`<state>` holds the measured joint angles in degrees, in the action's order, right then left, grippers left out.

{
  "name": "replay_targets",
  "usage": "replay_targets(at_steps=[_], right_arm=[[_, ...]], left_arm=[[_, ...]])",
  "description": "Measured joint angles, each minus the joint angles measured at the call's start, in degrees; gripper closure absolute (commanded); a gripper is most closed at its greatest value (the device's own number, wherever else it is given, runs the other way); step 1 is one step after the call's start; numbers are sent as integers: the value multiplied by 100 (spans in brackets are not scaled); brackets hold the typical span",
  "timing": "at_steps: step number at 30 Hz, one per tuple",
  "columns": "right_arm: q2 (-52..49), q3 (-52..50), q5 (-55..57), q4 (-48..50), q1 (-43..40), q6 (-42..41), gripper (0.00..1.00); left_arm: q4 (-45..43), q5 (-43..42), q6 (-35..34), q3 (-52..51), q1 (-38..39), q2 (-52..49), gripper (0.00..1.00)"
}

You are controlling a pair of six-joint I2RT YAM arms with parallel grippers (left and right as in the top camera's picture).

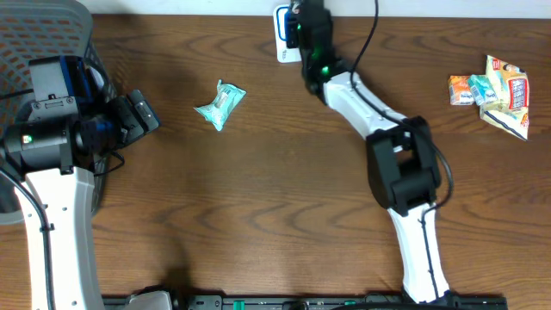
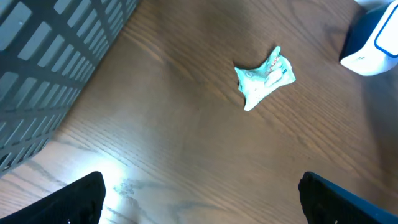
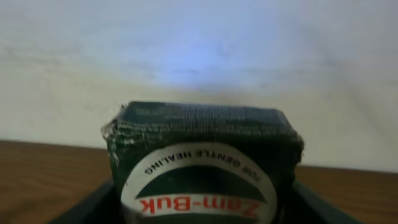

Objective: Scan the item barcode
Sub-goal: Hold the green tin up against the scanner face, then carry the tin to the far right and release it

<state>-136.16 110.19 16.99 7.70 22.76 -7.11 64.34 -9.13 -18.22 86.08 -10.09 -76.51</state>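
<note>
Right end effector [image 3: 199, 213] grips Zam-Buk box [image 3: 199, 130] (label upside down) at scanner [image 1: 281, 41].

Left arm [image 1: 58, 215] stood at frame left, left gripper [image 1: 145, 112] jaws wide apart. Right arm [image 1: 379, 116] stretched to upper centre, right gripper [image 1: 301, 26] clamping a box [image 3: 199, 134].

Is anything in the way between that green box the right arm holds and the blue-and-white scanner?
Nothing visible. The right gripper holds the Zam-Buk box close by the scanner; the teal packet lies well off to the side.
</note>
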Motion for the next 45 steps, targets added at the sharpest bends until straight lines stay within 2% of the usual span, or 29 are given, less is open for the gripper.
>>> replay_targets(at_steps=[7,10,15,20,25,31,35,40,45], right_arm=[[901,24,87,-1633,-704,-9,39],[1150,37,184,-2470,-1209,-9,35],[1187,42,254,-3458,-2052,-22,38],[1187,39,297,-4017,-2855,-28,40],[1187,42,184,-4315,-3473,-35,26],[1187,39,-726,-4461,-3845,-50,22],[1187,39,-1346,-4439,-3823,-52,19],[1187,39,-1725,-4293,-3644,-63,1],[1073,39,-1867,-4271,-3368,-92,1]], left_arm=[[-4,0,0,0,0,2,2],[-9,2,0,0,0,2,3],[-4,0,0,0,0,2,2],[-4,0,0,0,0,2,2],[-4,0,0,0,0,2,2],[-4,0,0,0,0,2,2],[-4,0,0,0,0,0,2],[-4,0,0,0,0,2,3],[-4,0,0,0,0,2,2]])
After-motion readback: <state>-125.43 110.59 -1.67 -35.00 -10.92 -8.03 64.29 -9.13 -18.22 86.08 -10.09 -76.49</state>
